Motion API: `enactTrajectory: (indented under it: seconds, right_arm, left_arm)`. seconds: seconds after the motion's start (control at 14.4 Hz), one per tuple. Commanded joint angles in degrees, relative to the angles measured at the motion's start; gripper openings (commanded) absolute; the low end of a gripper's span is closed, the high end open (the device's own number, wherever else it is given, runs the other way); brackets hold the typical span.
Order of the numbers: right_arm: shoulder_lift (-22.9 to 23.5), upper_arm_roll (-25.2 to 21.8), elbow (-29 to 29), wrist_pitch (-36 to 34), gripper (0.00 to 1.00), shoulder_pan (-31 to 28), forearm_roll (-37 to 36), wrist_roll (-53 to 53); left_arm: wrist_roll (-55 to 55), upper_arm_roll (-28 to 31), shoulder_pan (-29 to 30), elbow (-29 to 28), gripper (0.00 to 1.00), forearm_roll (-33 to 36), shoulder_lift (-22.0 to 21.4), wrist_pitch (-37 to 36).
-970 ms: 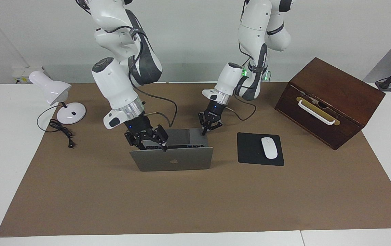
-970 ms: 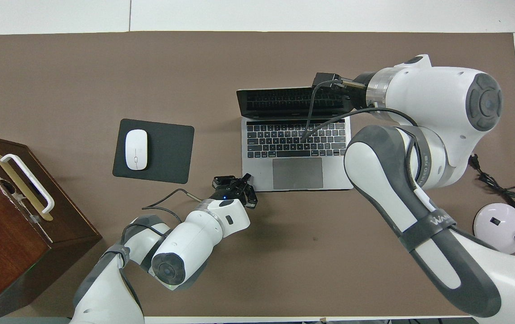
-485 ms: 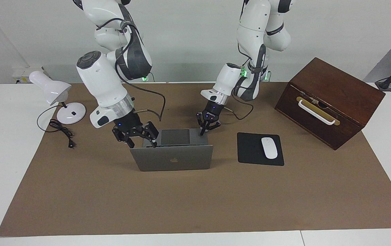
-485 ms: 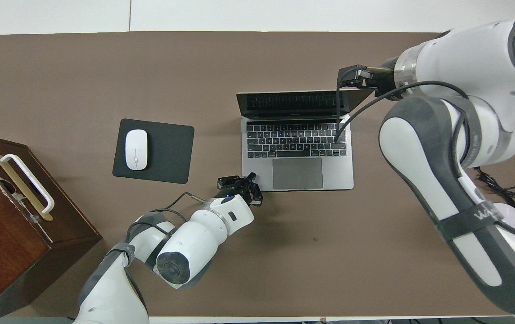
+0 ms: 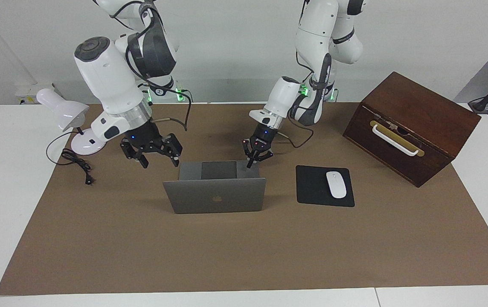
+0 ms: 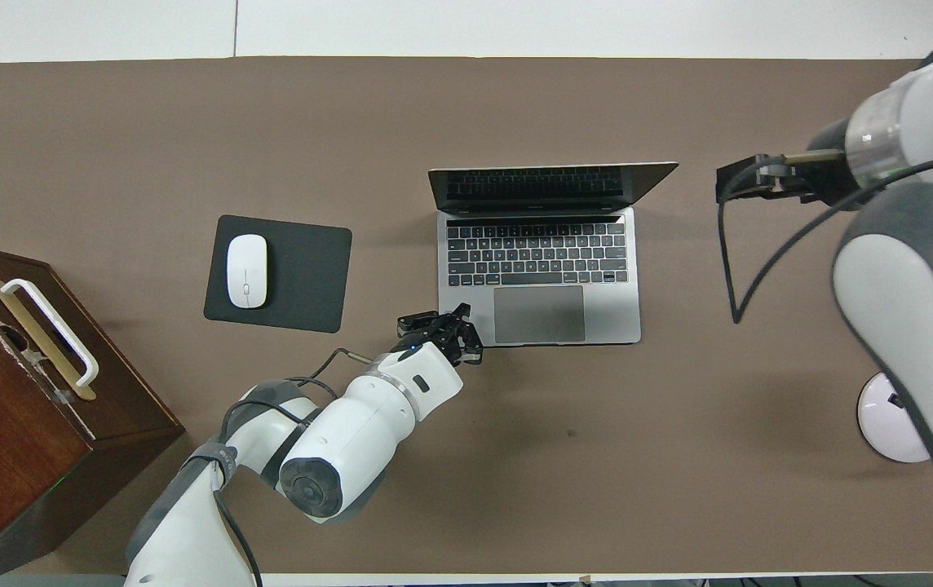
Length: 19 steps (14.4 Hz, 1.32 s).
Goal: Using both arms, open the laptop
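facing view: high, across the table, looks at the robots, whole mat (image 5: 244,256) visible | overhead view: high above robots' edge, looks steeply down | shared: mat, laptop (image 5: 215,195) (image 6: 538,249), box (image 5: 410,125) (image 6: 18,383); views half a turn apart

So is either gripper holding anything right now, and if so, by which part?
Nothing is gripped. The right gripper hangs open, clear of the laptop. The left gripper is at the base's corner nearer the robots.

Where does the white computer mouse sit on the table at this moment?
The white mouse lies on the black mouse pad, between the open laptop and the wooden box, toward the left arm's end of the table.
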Motion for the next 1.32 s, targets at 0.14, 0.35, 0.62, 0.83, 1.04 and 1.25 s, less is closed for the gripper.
enactTrajectory:
  seconds: [0.14,0.35,0.62,0.83,1.04,1.25]
  right_arm:
    - [-7.18,0.71,-5.63,-4.88,1.00,-10.54,-2.24,-12.50]
    - [-8.24,0.79,-8.54,-2.61,1.00,-13.20,-2.24,-12.43]
    - [-8.33,0.88,-9.07,-1.63,1.00,-12.50,-2.06,-9.88]
    - [-8.42,0.88,-9.60,-1.37,1.00,-12.50,-2.06,-9.88]
    - [-9.03,0.88,-11.70,-0.58,1.00,-12.50,-2.06,-9.88]
    - [-9.56,0.88,-12.85,0.74,1.00,-12.58,-2.06,-10.49]
  left_arm:
    - [-3.28,0.57,-0.32,-0.48,0.00,1.05,-8.16,-13.97]
    - [-4.34,0.48,0.03,-0.30,0.00,1.05,-12.38,-21.88]
    - [-5.57,0.65,0.12,3.38,0.00,0.87,-17.22,-38.82]
    - [-5.48,1.35,0.21,6.81,0.00,0.61,-20.64,-50.79]
    - [-4.25,1.45,2.32,9.70,0.00,0.61,-24.25,-61.34]
    - [1.26,1.53,4.86,15.76,0.00,0.61,-25.05,-72.49]
